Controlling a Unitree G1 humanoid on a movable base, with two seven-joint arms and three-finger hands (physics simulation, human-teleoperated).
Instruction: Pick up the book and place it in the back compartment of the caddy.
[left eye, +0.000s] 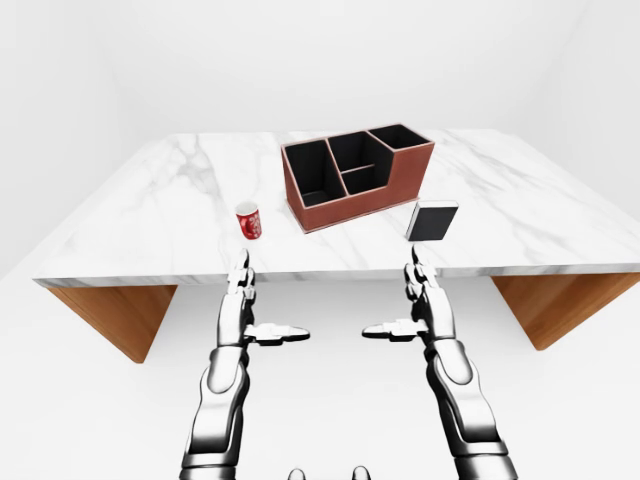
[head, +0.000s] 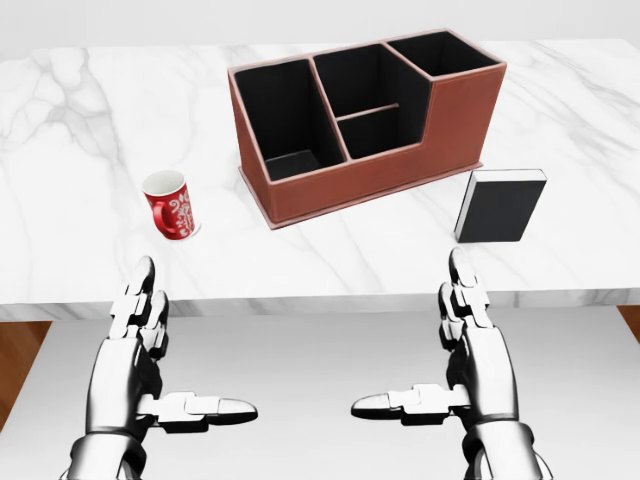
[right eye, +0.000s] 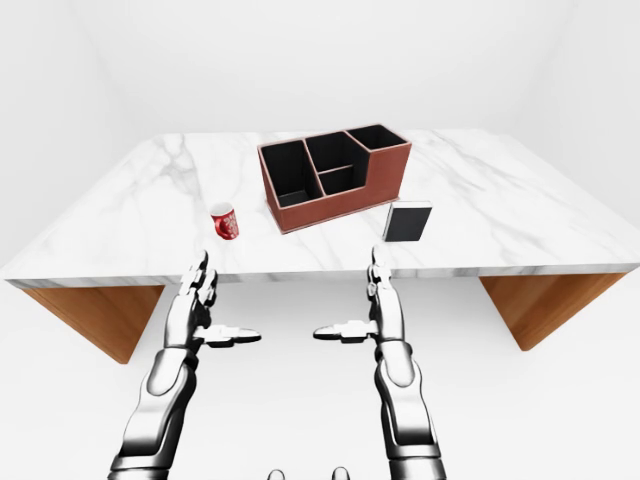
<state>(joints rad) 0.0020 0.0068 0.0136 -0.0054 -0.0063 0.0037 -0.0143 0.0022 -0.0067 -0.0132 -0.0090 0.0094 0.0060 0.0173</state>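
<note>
**Both hands empty short of the marble edge**

Fingers (head: 147, 285) on my left hand (head: 135, 345) are spread, thumb out sideways, gripping nothing; the right hand (head: 470, 340) mirrors it, likewise empty. Head view: both hands hang below the near edge of the surface (head: 80, 130), touching neither it nor any object. I see the book (head: 498, 206) standing upright on the marble, just above my right hand and just beside the caddy (head: 365, 130), at its lower right corner, apart from it. The caddy sits skewed; its compartment floors are mostly lost in shadow, so I cannot tell whether anything lies inside. A red mug (head: 170, 204) stands left of the caddy, above my left hand.

Left-eye view: I get the whole surface with its wooden legs (left eye: 115, 315), and both forearms run off the bottom edge.

Right-eye view: nearly the same picture, shifted slightly; the mug's pattern is too small to read.
</note>
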